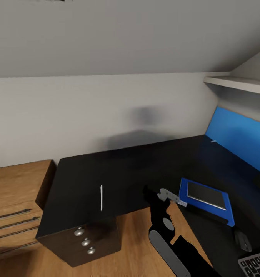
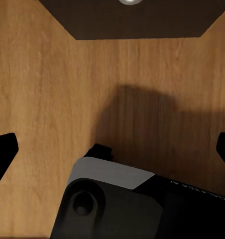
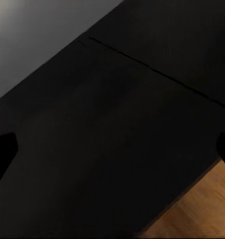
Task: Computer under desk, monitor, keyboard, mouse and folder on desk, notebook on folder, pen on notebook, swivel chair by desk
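I look down over the black L-shaped tabletop from the head camera. The notebook already lies on the blue folder at the right, with the mouse and a corner of the keyboard nearer me and the blue-lit monitor at the far right. The slim white pen lies alone at the tabletop's near left edge, above the drawer knobs, its long axis running near to far. My right claw hovers between pen and folder, so the pen sits to its left, well apart. In the right wrist camera both fingertips stand wide, released and empty. The left claw, likewise spread, looks down at wooden floor. I judge the right arm nearer the pen.
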`<state>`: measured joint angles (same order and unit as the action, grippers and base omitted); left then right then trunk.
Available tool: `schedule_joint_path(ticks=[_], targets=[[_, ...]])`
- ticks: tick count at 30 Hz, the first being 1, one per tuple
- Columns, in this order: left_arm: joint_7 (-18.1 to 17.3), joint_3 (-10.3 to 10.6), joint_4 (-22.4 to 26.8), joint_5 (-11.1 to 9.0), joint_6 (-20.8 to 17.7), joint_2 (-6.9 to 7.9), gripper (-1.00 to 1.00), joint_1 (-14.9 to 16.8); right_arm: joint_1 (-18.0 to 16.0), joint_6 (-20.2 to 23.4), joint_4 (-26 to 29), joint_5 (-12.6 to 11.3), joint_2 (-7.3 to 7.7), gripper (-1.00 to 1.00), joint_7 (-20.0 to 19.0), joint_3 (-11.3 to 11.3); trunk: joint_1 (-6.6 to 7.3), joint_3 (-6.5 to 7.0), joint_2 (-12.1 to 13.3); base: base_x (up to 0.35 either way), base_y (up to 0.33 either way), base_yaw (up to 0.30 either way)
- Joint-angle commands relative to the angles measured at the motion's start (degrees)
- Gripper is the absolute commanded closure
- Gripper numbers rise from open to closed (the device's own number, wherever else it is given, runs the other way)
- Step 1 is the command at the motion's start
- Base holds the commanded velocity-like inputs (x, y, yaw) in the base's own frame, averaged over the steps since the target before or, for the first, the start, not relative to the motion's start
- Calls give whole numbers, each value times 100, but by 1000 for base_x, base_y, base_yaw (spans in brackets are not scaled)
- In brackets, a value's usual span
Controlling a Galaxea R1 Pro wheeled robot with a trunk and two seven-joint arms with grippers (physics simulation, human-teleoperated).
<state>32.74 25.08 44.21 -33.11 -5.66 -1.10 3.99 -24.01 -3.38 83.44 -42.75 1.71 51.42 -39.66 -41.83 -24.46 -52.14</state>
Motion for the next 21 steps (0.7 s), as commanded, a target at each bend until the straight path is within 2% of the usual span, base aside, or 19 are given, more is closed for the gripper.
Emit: schedule_joint_path(ticks=[1, 16, 21], targets=[[42, 23, 8, -20, -24, 4, -100, 5, -7, -34, 7, -42, 4, -100, 26, -13, 2, -12, -5, -220, 223, 230], [40, 16, 8, -20, -23, 8, -100, 5, -7, -39, 5, -32, 5, -100, 26, -15, 2, -88, -5, -224, 248, 231], [40, 15, 8, -20, -23, 5, -100, 5, -5, -39, 5, -17, 1, -100, 26, -21, 2, -96, -5, -57, 77, 260]])
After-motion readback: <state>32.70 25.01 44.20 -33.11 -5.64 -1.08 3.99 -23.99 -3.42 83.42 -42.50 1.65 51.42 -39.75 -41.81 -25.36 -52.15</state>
